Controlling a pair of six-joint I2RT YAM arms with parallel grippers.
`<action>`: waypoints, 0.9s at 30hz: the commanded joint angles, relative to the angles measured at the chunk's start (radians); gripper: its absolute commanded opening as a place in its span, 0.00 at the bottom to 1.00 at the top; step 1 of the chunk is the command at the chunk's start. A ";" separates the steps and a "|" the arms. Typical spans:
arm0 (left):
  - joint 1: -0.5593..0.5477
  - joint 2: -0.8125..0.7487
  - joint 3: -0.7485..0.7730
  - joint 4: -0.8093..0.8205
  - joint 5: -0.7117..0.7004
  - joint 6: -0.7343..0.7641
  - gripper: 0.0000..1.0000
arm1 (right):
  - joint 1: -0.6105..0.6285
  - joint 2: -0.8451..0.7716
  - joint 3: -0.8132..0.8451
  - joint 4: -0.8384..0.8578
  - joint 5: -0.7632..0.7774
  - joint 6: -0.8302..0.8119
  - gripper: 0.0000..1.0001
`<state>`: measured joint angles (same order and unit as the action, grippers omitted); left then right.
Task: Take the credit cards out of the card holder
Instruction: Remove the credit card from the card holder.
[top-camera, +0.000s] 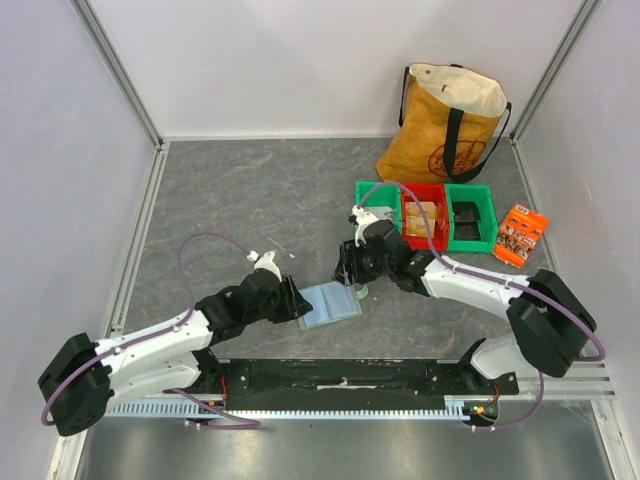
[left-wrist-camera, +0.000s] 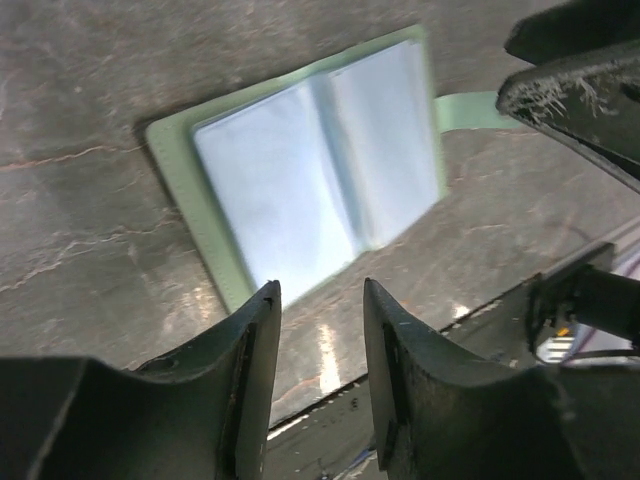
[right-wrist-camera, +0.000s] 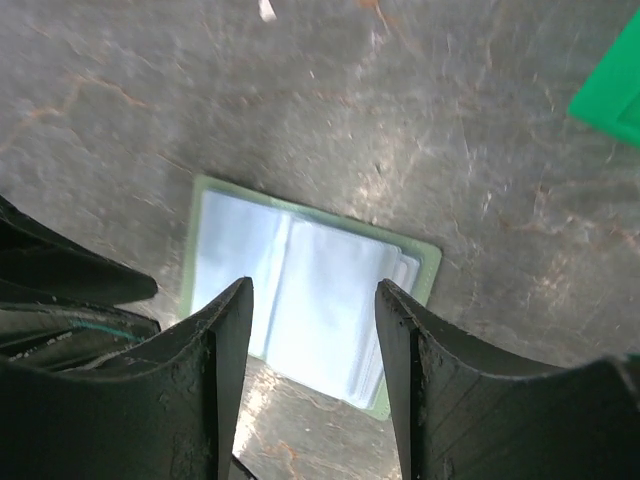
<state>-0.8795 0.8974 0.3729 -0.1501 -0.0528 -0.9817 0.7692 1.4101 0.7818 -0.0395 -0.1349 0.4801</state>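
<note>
The card holder (top-camera: 331, 303) lies open and flat on the table, pale green with blue-grey pocket panels. It lies in the upper middle of the left wrist view (left-wrist-camera: 310, 170), its tab (left-wrist-camera: 470, 108) pointing right, and shows in the right wrist view (right-wrist-camera: 300, 290). No credit card shows in its pockets. My left gripper (top-camera: 298, 303) is open and empty at the holder's left edge, fingers (left-wrist-camera: 250, 350) just short of it. My right gripper (top-camera: 350, 277) is open and empty above the holder's far right edge, with the panels seen between its fingers (right-wrist-camera: 225, 340).
A red bin (top-camera: 423, 215) with tan flat pieces inside sits between two green bins (top-camera: 470, 215) at the back right. An orange packet (top-camera: 521, 234) lies beside them and a tan tote bag (top-camera: 450, 120) stands behind. White walls enclose the table.
</note>
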 joint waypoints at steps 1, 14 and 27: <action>-0.004 0.086 0.014 0.006 -0.039 0.043 0.45 | 0.002 0.047 -0.036 0.000 -0.032 0.011 0.59; -0.004 0.232 -0.006 0.038 -0.016 0.061 0.37 | 0.013 0.135 -0.039 0.032 -0.081 0.023 0.50; -0.004 0.219 -0.031 0.047 -0.013 0.052 0.35 | 0.016 0.087 -0.027 -0.014 -0.005 -0.001 0.49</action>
<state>-0.8795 1.1183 0.3626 -0.1024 -0.0555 -0.9524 0.7815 1.5375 0.7330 -0.0387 -0.1787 0.4995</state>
